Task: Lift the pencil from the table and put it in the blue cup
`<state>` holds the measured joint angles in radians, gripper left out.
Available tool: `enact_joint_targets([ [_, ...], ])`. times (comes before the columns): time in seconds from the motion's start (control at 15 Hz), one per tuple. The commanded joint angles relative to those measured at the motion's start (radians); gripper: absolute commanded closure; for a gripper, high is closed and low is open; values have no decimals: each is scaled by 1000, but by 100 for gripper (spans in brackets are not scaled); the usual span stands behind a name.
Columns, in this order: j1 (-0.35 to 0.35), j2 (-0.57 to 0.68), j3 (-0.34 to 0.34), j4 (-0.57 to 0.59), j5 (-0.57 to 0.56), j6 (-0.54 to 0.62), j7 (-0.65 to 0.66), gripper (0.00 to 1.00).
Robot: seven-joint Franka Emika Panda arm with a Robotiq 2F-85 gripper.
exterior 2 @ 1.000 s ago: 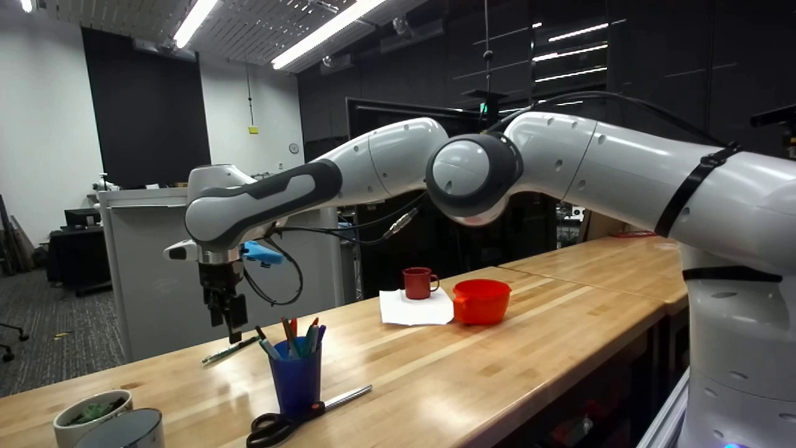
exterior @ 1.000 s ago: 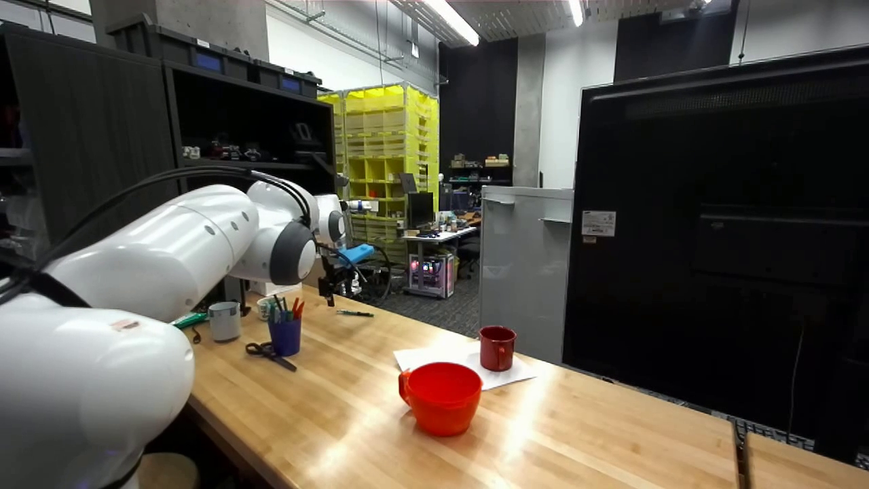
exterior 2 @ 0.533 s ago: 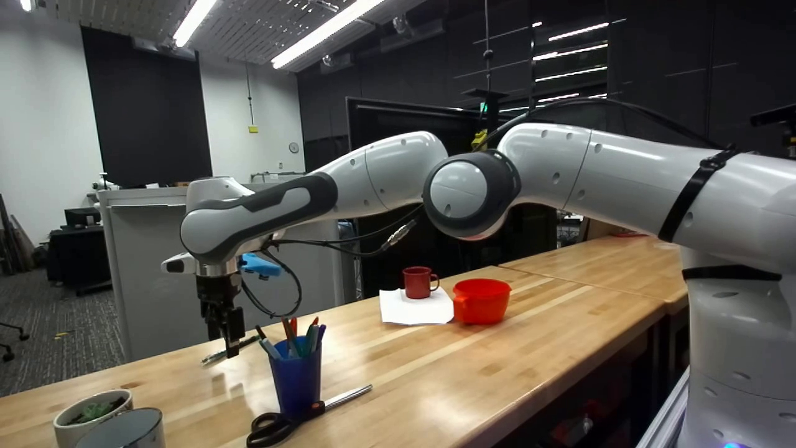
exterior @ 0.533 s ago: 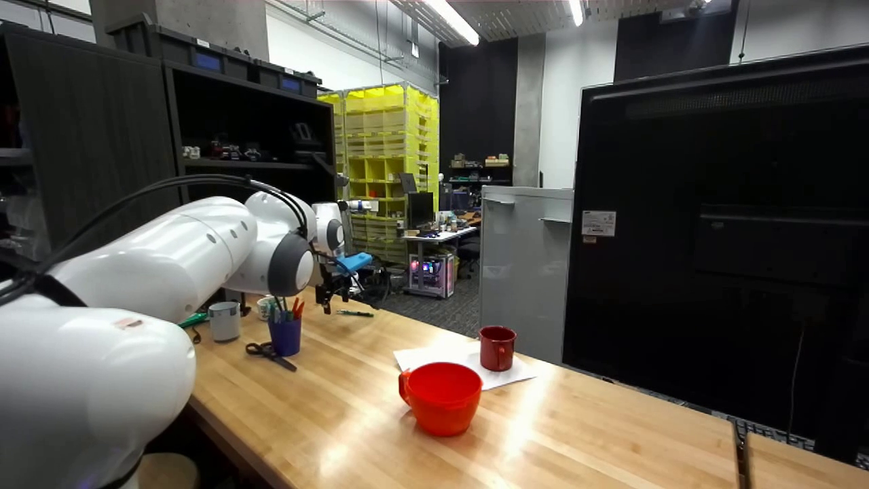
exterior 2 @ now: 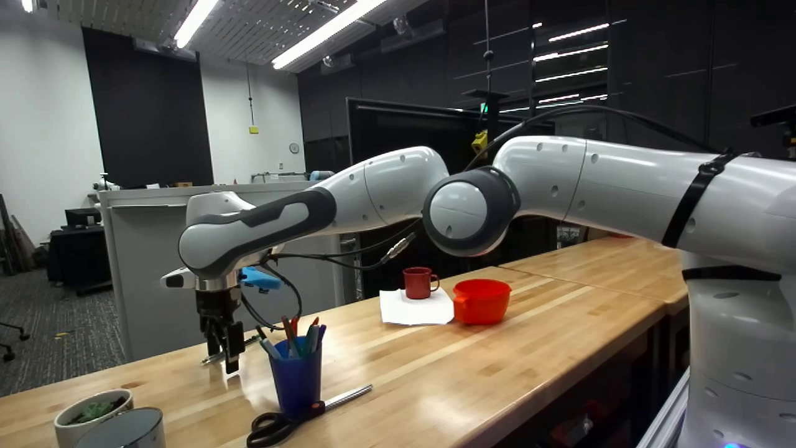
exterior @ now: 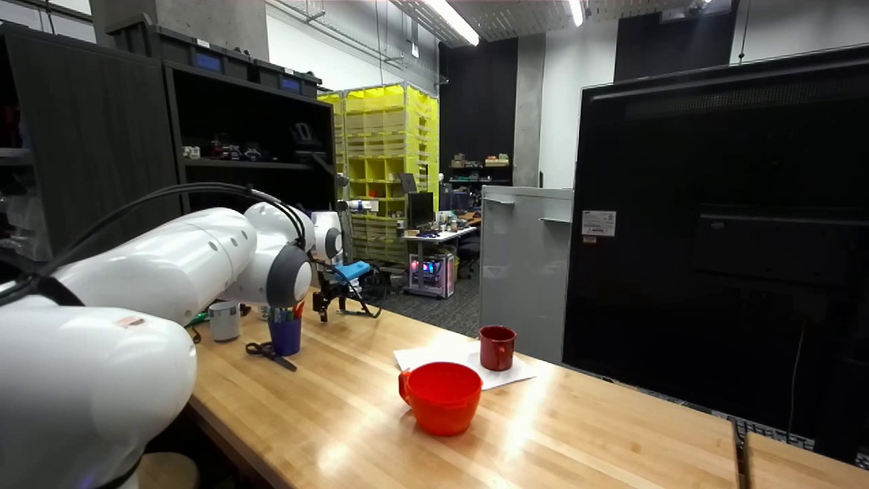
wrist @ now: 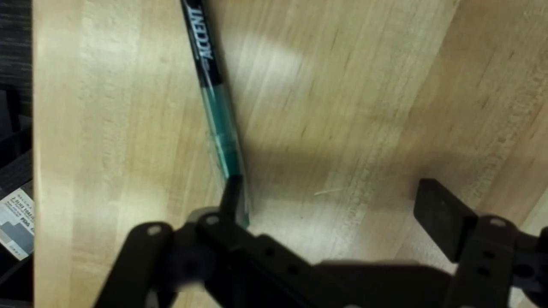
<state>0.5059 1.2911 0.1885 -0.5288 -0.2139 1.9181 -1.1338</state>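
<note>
Over the wooden tabletop [exterior: 577,441], we have the Panda arm [exterior 2: 404,186] extended toward the long edge opposite its base. Gripper [wrist: 332,196] hangs low by that edge, pointing down: fingers spread wide, released, wood showing between the tips. Paper sheet [exterior: 448,353] lies by the same edge in both exterior views, red bowl [exterior: 442,411] just beside it. Blue cup [exterior 2: 297,382] upright between the long edges, stuffed with pens [exterior 2: 311,340], well apart from the bowl. Dark red mug [exterior 2: 417,284] stands on the paper. Scissors [exterior 2: 316,410] flat, just beside the cup. Teal-and-black ACCENT marker [wrist: 220,119] (our task item) lies on the tabletop near that far edge; in the wrist view one fingertip covers part of its teal end, we can't tell if they touch.
</note>
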Motion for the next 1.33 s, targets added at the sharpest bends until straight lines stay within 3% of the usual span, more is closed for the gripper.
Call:
enact_joint_targets([
  [0.0, 18, 62, -23, 98, 27, -37, -26, 0],
  [0.73, 8, 54, -65, 148, 26, -169, -68, 0],
  [1.13, 4, 58, -73, 196, 37, -151, -85, 0],
  [1.2, -10, -1, -50, 83, 21, -96, -70, 0],
  [1.27, -11, 2, -46, 79, 25, -88, -70, 0],
])
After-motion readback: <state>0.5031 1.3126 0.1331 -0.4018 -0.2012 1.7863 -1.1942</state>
